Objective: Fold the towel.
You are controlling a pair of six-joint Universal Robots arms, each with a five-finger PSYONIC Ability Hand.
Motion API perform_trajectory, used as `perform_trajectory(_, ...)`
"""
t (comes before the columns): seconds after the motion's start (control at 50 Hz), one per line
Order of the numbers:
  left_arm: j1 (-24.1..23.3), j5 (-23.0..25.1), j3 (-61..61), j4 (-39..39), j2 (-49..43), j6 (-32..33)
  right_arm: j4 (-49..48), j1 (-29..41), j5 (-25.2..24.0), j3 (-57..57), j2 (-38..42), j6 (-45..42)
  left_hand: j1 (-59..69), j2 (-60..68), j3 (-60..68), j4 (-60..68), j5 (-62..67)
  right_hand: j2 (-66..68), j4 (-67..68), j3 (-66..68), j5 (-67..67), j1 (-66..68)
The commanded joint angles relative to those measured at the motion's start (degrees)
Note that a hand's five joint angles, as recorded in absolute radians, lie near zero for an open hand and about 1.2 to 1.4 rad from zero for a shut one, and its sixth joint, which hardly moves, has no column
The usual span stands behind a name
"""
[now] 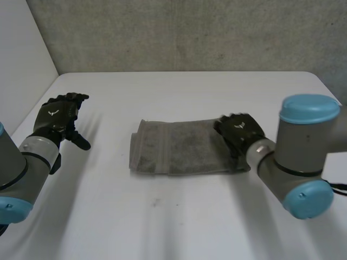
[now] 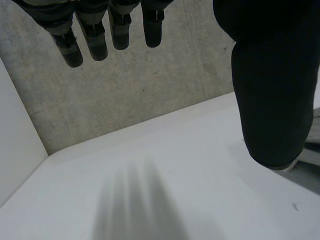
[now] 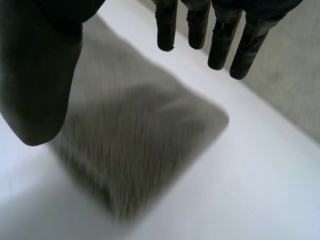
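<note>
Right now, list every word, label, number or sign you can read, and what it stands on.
No words or numbers can be read.
Left hand: small pale emblem on its back, no letters.
Right hand: the same emblem, too small to read.
Towel and table: no print.

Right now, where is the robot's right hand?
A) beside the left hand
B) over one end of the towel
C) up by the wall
B: the right hand is over the towel's end on its own arm's side, fingers straight.
</note>
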Motion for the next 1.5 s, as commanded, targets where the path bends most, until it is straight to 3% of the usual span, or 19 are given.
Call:
perform_trajectory(0.02, -0.8, 0.0, -0.2, 0.3, -0.4, 0.1, -2.6, -4.1, -1.9, 5.2, 1.8, -2.3, 0.0, 0.5, 0.5, 0.5, -1.8, 19.3, 18.6, 19.6, 20.0, 20.2)
perform_trajectory(0.04, -0.8, 0.0, -0.2, 0.3, -0.4, 0.1, -3.8, -4.5, -1.9, 5.7, 2.0, -2.7, 0.0, 0.5, 0.5, 0.5, -1.8, 36.2, 35.4, 36.4, 36.9, 37.0)
perform_trajectory(0.06, -0.8, 0.0, -0.2, 0.3, -0.4, 0.1, -3.8, -4.5, -1.9, 5.7, 2.0, -2.7, 0.0, 0.5, 0.5, 0.5, -1.8, 36.3, 35.6, 36.6, 37.0, 37.2)
perform_trajectory(0.1, -0.9, -0.1, -0.3, 0.3, -0.4, 0.1, -6.0, -5.3, -1.7, 6.3, 2.1, -3.3, 0.0, 0.5, 0.5, 0.5, -1.8, 65.6, 64.8, 65.9, 66.3, 66.4)
perform_trajectory(0.28, -2.4, -0.2, 0.8, -0.3, 0.7, 0.1, -7.1, -4.6, -0.5, 0.1, 1.0, -11.7, 0.0, 0.5, 0.5, 0.5, -1.8, 65.7, 64.9, 66.0, 66.4, 66.6)
perform_trajectory(0.38, -5.0, -0.3, 3.9, -0.5, 2.8, 0.4, -7.4, 6.2, -1.8, -8.8, 1.7, -20.0, 0.0, 0.5, 0.5, 0.5, -1.8, 65.7, 64.9, 66.0, 66.4, 66.6)
perform_trajectory(0.42, -5.7, -0.3, 5.6, -1.1, 3.9, 0.2, -6.1, 14.5, -2.8, -17.4, 6.4, -24.8, 0.0, 0.5, 0.5, 0.5, -1.8, 65.7, 64.9, 66.0, 66.4, 66.6)
perform_trajectory(0.48, -6.9, -0.3, 8.9, -3.8, 5.0, 0.1, -2.2, 19.8, -5.2, -24.5, 12.2, -28.7, 0.0, 0.5, 0.5, 0.5, -1.8, 65.7, 64.9, 66.0, 66.4, 66.6)
perform_trajectory(0.66, -12.4, -4.5, 23.9, -16.7, 0.8, -1.4, 13.4, 24.9, -5.2, -37.2, 23.8, -30.1, 0.0, 0.5, 0.5, 0.5, -1.8, 65.7, 64.9, 66.0, 66.4, 66.6)
perform_trajectory(0.7, -12.9, -6.1, 26.4, -18.7, -0.4, -2.6, 14.1, 24.8, -3.9, -38.0, 23.4, -28.0, 0.0, 0.5, 0.5, 0.5, -1.8, 56.9, 56.1, 57.1, 57.5, 57.7)
perform_trajectory(0.74, -13.2, -7.1, 29.0, -20.5, -1.5, -3.8, 12.6, 23.4, -1.7, -37.4, 20.0, -16.9, 0.0, 0.5, 0.5, 0.5, -1.8, -0.3, -1.0, 0.0, 0.4, 0.6)
perform_trajectory(0.76, -13.5, -7.8, 31.3, -21.9, -2.9, -4.8, 12.6, 23.4, -1.7, -37.3, 20.0, -16.9, 0.0, 0.5, 0.5, 0.5, -1.8, -0.5, -1.3, -0.2, 0.2, 0.3)
perform_trajectory(0.78, -13.7, -8.0, 33.5, -23.1, -4.4, -5.7, 11.3, 22.1, -1.1, -36.3, 16.9, -8.7, 0.0, 0.5, 0.5, 0.5, -1.8, -4.3, -5.1, -4.0, -3.6, -3.4)
perform_trajectory(0.8, -13.7, -8.0, 33.5, -23.1, -4.4, -5.7, 10.1, 20.3, -0.9, -34.3, 13.6, 0.0, 0.0, 0.5, 0.5, 0.5, -1.8, -4.3, -5.1, -4.0, -3.6, -3.4)
perform_trajectory(0.9, -16.3, -8.3, 38.4, -26.0, -10.9, -6.8, 8.4, 14.1, -1.4, -28.0, 6.6, 16.2, 0.0, 0.5, 0.5, 0.5, -1.8, -4.3, -5.1, -4.0, -3.6, -3.4)
perform_trajectory(1.08, -19.8, -8.3, 36.9, -26.2, -20.2, -6.8, 9.4, 9.0, -1.1, -26.4, 8.1, 17.1, 0.0, 0.5, 0.5, 0.5, -1.8, -4.3, -5.1, -4.0, -3.6, -3.4)
perform_trajectory(1.32, -21.0, -8.4, 33.3, -25.9, -26.6, -6.6, 17.3, 8.8, -1.5, -37.2, 25.1, 14.9, 0.0, 0.5, 0.5, 0.5, -1.8, -4.3, -5.1, -4.0, -3.6, -3.4)
perform_trajectory(1.4, -20.9, -8.6, 33.7, -26.0, -23.4, -6.7, 19.1, 9.0, -0.7, -38.6, 24.4, 13.2, 0.0, 0.5, 0.5, 0.5, -1.8, -4.3, -5.1, -4.0, -3.6, -3.4)
perform_trajectory(1.5, -20.7, -11.4, 34.4, -25.9, -15.1, -6.7, 17.1, 8.6, -0.1, -37.3, 10.6, 13.6, 0.0, 0.5, 0.5, 0.5, -1.8, -4.3, -5.1, -4.0, -3.6, -3.4)
